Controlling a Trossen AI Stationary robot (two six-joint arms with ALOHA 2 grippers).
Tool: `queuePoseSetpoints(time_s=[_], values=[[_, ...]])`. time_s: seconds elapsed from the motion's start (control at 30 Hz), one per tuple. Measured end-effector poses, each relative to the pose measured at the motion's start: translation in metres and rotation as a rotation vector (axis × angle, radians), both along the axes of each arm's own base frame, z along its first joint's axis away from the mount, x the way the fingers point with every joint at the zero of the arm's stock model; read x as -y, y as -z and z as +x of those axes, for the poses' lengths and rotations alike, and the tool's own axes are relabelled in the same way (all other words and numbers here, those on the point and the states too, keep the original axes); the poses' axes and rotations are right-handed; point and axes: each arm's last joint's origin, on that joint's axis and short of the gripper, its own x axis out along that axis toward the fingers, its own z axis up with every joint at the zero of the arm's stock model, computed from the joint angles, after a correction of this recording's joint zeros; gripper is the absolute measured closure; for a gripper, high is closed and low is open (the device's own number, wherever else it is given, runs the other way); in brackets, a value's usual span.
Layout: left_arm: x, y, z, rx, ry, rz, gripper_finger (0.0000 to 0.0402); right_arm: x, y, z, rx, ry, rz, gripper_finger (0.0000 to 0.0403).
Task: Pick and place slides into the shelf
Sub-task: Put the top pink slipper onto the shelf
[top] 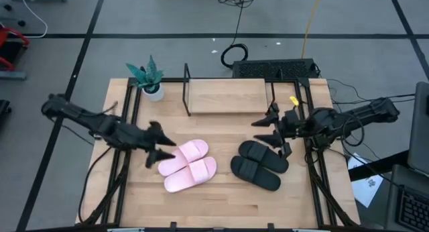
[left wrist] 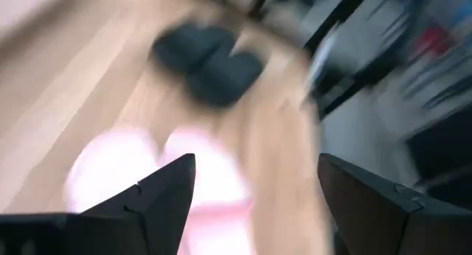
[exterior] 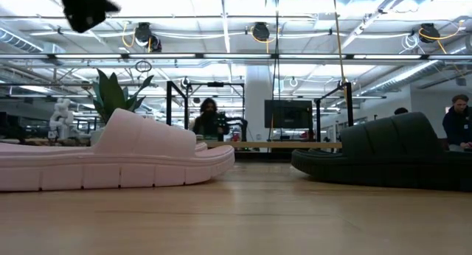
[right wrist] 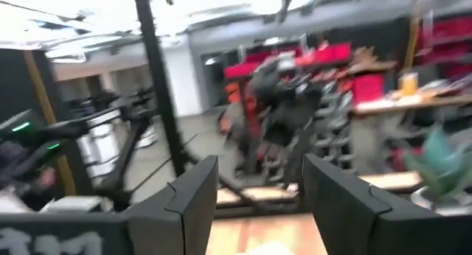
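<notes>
Two light pink slides (top: 188, 165) lie side by side, soles down, left of the table's middle; they show large in the low view (exterior: 110, 159) and blurred in the left wrist view (left wrist: 147, 174). Two black slides (top: 259, 164) lie to their right, also in the low view (exterior: 391, 152). The shelf (top: 226, 96), a light board with black end frames, stands at the far edge. My left gripper (top: 163, 149) is open, just left of the pink pair and above the table. My right gripper (top: 266, 129) is open, above the table between the shelf and the black pair.
A small potted plant (top: 149, 80) stands at the table's far left corner, beside the shelf. Black metal rails run along the table's left and right sides (top: 315, 171). Bare wood lies along the near edge (top: 221, 205). People stand in the room behind (exterior: 210, 121).
</notes>
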Motion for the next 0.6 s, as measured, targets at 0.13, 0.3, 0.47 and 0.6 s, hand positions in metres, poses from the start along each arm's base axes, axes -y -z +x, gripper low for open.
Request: queuePoseSetpoints(time_s=[0.13, 0.3, 0.47, 0.6], values=[[0.019, 0.017, 0.014, -0.156, 0.086, 0.128, 0.0112, 0.008, -0.014, -0.016, 0.066, 0.145, -0.051, 0.0213], [0.041, 0.046, 0.024, -0.266, 0.263, 0.405, 0.0112, 0.015, -0.024, -0.033, 0.111, 0.252, -0.06, 0.0213], [0.048, 0.066, 0.033, -0.31, 0.307, 0.725, 0.0112, 0.016, -0.026, -0.037, 0.127, 0.248, -0.043, 0.0213], [0.049, 0.086, 0.041, -0.372, 0.335, 0.887, 0.0112, 0.016, -0.024, -0.034, 0.115, 0.247, -0.046, 0.0213]])
